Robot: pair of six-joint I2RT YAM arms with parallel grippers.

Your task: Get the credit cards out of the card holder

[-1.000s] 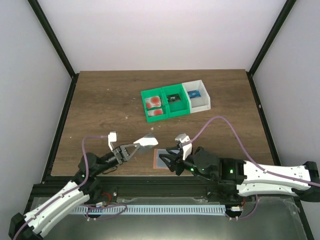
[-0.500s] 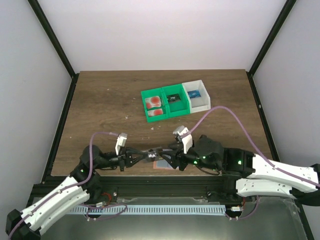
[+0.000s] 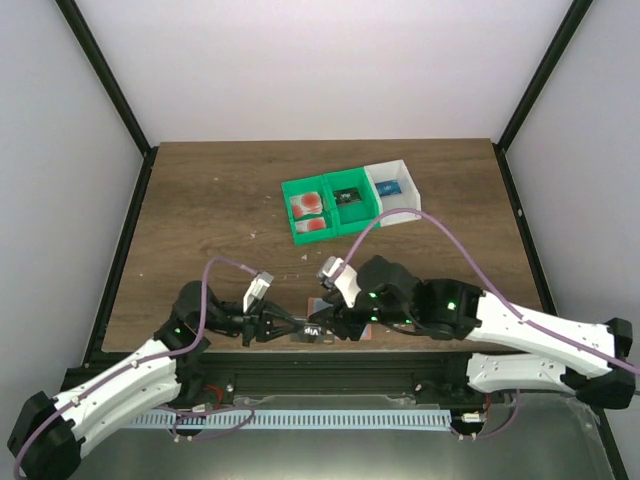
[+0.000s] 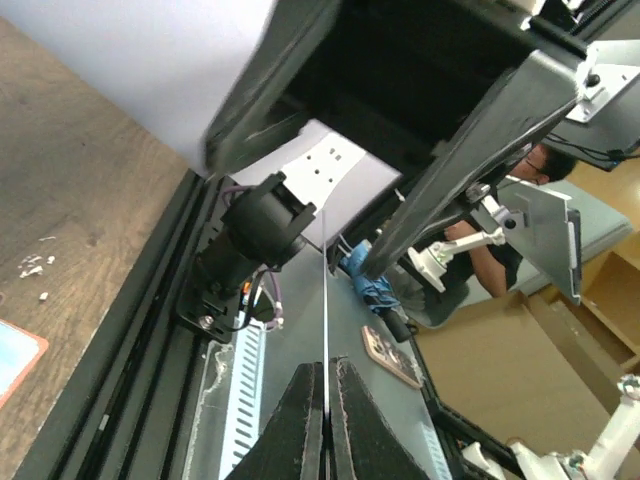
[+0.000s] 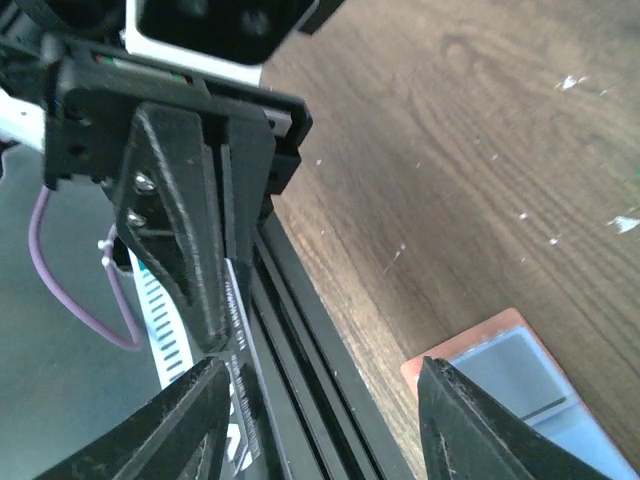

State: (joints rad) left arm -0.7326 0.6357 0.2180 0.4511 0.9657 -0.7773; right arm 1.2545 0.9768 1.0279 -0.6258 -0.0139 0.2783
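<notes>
My left gripper (image 3: pixel 292 326) is shut on a thin grey card with white lettering (image 3: pixel 311 329), held high above the table's near edge. In the left wrist view this credit card (image 4: pixel 325 300) shows edge-on between the closed fingers (image 4: pixel 300 420). My right gripper (image 3: pixel 326 322) faces it, open. In the right wrist view the card's free end (image 5: pixel 236 335) lies just inside the right gripper's (image 5: pixel 322 370) left finger (image 5: pixel 185 425). The salmon-rimmed card holder (image 5: pixel 510 370) lies open on the wood, mostly hidden under both grippers (image 3: pixel 312 303). Its corner shows in the left wrist view (image 4: pixel 15 355).
Green bins (image 3: pixel 322 233) at mid-table hold pale cards with red blots (image 3: pixel 308 206). A white bin (image 3: pixel 400 208) adjoins them on the right. The black frame rail (image 5: pixel 320 440) runs along the table's near edge, right under the grippers.
The left gripper has carried the card down and right toward the near edge. The right gripper has swung left to meet it, so its jaws now stand around the card's free end.
</notes>
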